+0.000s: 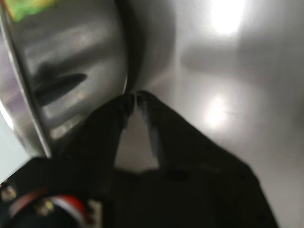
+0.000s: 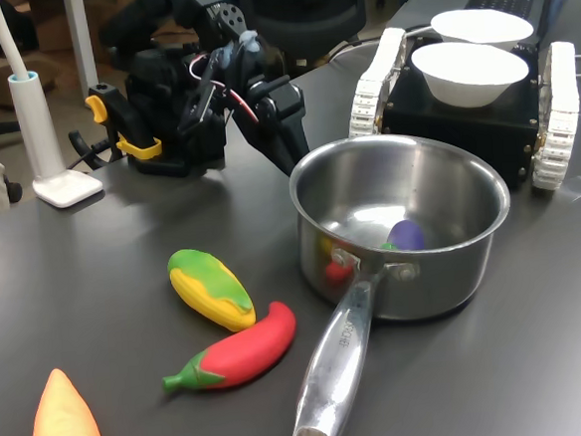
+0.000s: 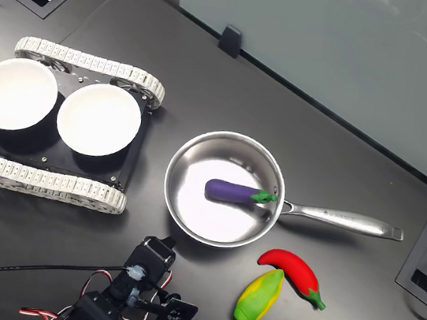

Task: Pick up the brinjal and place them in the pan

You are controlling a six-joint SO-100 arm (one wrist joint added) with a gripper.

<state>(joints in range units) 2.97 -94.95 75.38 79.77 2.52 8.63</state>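
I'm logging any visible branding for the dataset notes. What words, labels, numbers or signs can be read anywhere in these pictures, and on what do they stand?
None can be read in any view.
The pan has a faint stamped mark on its handle in the first exterior view: too small and blurred to read.
The brinjal, both white bowls and the tracked black base under them show no lettering.

The first exterior view looks low across the desk [image 2: 94, 262] toward the arm, the pan [image 2: 473, 255] close in front. The second exterior view looks steeply down on the same pan [image 3: 179, 203] and desk. The wrist view sits close beside the pan's wall [image 1: 71, 61].
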